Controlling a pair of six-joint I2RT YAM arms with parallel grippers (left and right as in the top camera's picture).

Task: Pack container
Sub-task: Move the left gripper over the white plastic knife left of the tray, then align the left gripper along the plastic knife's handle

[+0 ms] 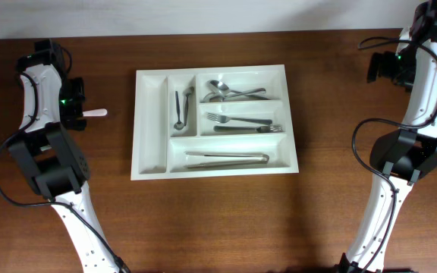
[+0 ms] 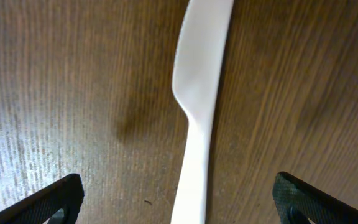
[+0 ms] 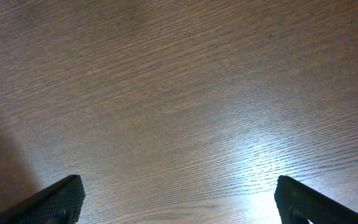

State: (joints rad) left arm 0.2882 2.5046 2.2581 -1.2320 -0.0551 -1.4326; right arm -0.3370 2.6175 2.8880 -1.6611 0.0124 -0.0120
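Overhead: the container point(image 1: 150, 129) sits mid-frame on the table point(image 1: 218, 227). It holds spoons point(image 1: 230, 92), forks point(image 1: 241, 121) and tongs point(image 1: 226, 158). A white plastic knife point(image 1: 95, 113) lies left of it, well apart, just beside my left gripper point(image 1: 77, 112). Both arms are folded along the frame edges, with my right gripper point(image 1: 381, 68) at upper right, far from the tray.

Left wrist: the knife runs up centre frame between my fingers point(image 2: 55, 199), which are spread wide and not touching it.

Right wrist: fingers point(image 3: 58, 196) spread wide over wood.

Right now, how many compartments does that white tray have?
5. In the tray: two narrow upright ones at left, three long horizontal ones stacked at right. None looks hidden.
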